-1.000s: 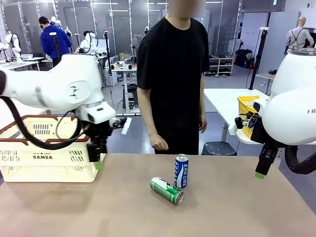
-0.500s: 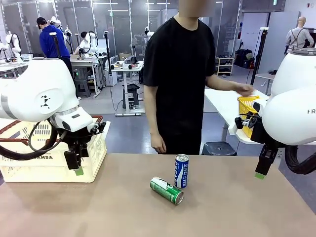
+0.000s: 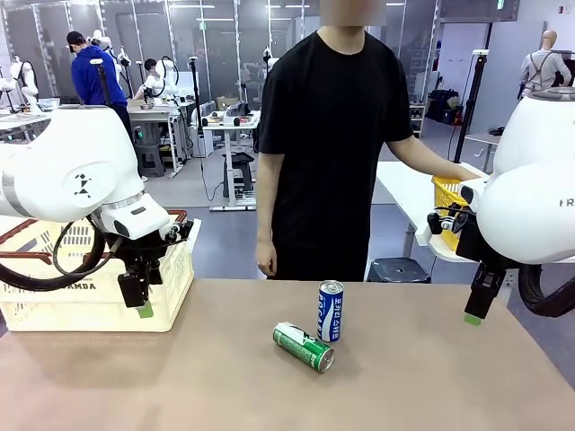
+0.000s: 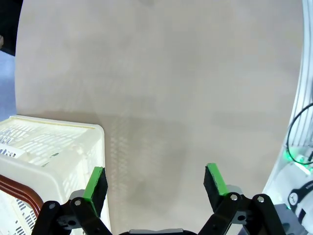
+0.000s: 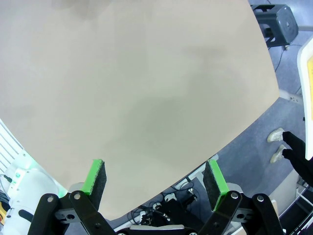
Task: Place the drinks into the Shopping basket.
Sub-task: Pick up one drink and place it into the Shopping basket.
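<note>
Left gripper (image 3: 141,305) and right gripper (image 3: 473,312) are hanging released and empty, before pickup.
Front view: blue can (image 3: 331,311) is standing upright with green can (image 3: 303,347) lying just beside it mid-bench (image 3: 431,386), likely reachable by either arm and well apart from the basket (image 3: 171,278) at the left end; a person's hand (image 3: 463,173) is reaching to a yellow basket (image 3: 445,193). Left wrist view: the open jaws are pointing at bare bench beside the basket corner (image 4: 54,142). Right wrist view: the open jaws are pointing at bare bench, with nothing obstructing.

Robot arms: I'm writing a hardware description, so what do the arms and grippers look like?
The left arm and right arm are bulky rounded white shells with looping black cables. The left gripper and right gripper are black linkages with two fingers tipped by green pads.
</note>
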You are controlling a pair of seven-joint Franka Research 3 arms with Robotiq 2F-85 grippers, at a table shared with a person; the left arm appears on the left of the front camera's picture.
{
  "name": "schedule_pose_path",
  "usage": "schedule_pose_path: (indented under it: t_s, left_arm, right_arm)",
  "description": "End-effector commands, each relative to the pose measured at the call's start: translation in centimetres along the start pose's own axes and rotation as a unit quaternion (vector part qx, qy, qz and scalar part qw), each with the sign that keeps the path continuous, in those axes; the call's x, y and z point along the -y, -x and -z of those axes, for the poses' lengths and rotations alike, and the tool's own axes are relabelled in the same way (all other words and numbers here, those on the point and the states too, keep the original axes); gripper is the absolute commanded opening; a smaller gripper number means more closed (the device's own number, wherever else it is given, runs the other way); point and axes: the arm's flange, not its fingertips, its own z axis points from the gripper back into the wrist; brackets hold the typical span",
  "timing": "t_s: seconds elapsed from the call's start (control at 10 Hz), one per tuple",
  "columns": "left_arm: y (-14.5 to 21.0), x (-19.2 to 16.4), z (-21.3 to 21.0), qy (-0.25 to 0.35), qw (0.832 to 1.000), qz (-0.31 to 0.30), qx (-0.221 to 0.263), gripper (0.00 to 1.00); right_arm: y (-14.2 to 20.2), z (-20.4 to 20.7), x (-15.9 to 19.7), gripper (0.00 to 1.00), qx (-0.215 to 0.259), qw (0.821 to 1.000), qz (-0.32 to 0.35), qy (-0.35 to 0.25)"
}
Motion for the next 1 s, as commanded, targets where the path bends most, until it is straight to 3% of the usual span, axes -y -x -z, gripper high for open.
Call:
schedule_pose_path:
  t_s: [0.0,0.2,0.5,0.9]
  left_arm:
    - [0.0,0.0,0.0,0.000,1.000,0.000,0.000,1.00]
    - [-2.4,-0.9,0.6,-0.011,0.994,0.093,0.059,1.00]
    - [-8.5,-1.1,0.9,-0.027,0.979,0.189,0.069,1.00]
    - [-17.2,-1.2,3.3,0.001,0.944,0.317,0.087,1.00]
  right_arm:
    - [0.1,0.1,0.0,1.00,0.001,1.000,0.001,-0.001]
    - [0.1,0.1,0.0,1.00,0.001,1.000,0.001,-0.001]
    - [0.1,0.1,0.0,1.00,0.001,1.000,0.001,-0.001]
    - [0.1,0.1,0.0,1.00,0.001,1.000,0.001,-0.001]
